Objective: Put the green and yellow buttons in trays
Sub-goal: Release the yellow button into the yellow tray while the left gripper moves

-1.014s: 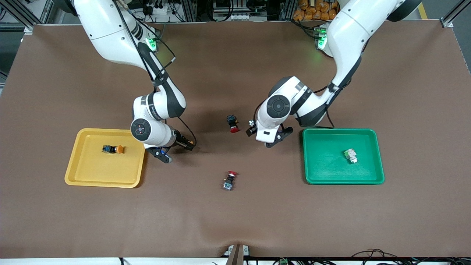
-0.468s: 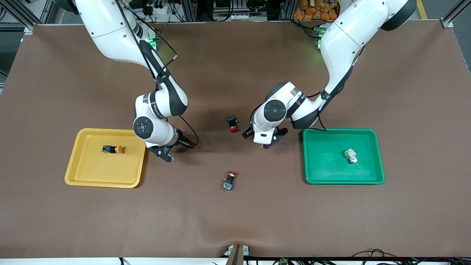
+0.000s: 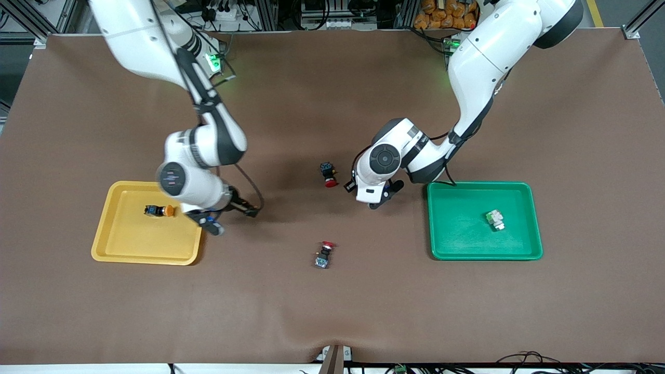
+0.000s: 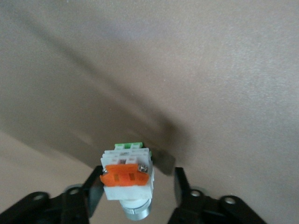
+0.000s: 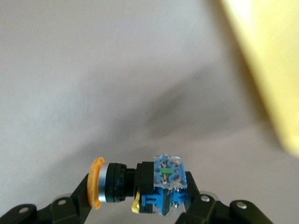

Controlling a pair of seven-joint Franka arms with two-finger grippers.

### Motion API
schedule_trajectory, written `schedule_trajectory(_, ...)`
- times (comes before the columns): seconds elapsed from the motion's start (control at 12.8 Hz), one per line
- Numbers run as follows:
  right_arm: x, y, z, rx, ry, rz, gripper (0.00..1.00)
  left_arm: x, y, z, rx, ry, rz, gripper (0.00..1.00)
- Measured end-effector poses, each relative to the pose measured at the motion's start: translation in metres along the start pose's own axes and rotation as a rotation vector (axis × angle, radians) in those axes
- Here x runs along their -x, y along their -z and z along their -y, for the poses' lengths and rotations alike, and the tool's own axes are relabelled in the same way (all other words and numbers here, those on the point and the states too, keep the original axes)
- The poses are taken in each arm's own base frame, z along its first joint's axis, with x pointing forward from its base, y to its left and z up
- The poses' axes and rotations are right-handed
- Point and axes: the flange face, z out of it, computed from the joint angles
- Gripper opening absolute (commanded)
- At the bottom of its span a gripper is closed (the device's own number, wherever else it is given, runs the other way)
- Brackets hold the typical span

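Note:
My right gripper (image 3: 209, 222) hangs over the inner rim of the yellow tray (image 3: 111, 244), shut lengthwise on a yellow-capped button (image 5: 119, 181) with a black body and blue end. Another yellow-capped button (image 3: 159, 210) lies in that tray. My left gripper (image 3: 374, 200) is low over the table beside the green tray (image 3: 467, 241). Between its fingers stands a whitish button with an orange patch (image 4: 127, 173). One finger (image 4: 95, 184) touches it and the other stands a little off, so the left gripper (image 4: 137, 185) is open. A whitish button (image 3: 495, 219) lies in the green tray.
Two red-capped black buttons lie mid-table, one (image 3: 328, 174) close to the left hand, the other (image 3: 323, 255) nearer the front camera. The yellow tray's rim (image 5: 266, 60) shows in the right wrist view. The brown mat is flat at the front edge.
The right arm has carried the yellow-capped button toward the yellow tray, reaching its rim. The left hand has shifted slightly toward the red-capped button and its fingers have narrowed around the whitish button.

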Motion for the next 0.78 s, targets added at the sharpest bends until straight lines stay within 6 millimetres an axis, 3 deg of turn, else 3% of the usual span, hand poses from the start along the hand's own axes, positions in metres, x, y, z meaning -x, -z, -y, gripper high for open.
schedule_trajectory(0.16,-0.042,0.039,-0.045,0.002,0.065,0.004,0.3,-0.003,0.0,0.0,0.0,0.004,-0.002,0.0)
schedule_trajectory(0.39,-0.092,0.071,-0.107,0.01,0.185,-0.038,0.4,-0.012,0.009,-0.003,0.021,0.016,-0.012,0.0)
schedule_trajectory(0.47,-0.103,0.079,-0.12,0.012,0.228,-0.054,0.57,-0.017,0.019,-0.004,0.034,0.022,-0.02,0.0)
schedule_trajectory(0.55,-0.114,0.088,-0.131,0.009,0.272,-0.074,1.0,-0.024,0.033,-0.004,0.046,0.031,-0.032,0.0)
schedule_trajectory(0.62,-0.124,0.099,-0.139,0.005,0.317,-0.097,1.0,-0.034,0.049,-0.001,0.047,0.044,-0.045,0.0)
schedule_trajectory(0.78,-0.143,0.12,-0.149,0.002,0.4,-0.141,1.0,-0.072,0.087,0.014,0.052,0.049,-0.076,0.0)
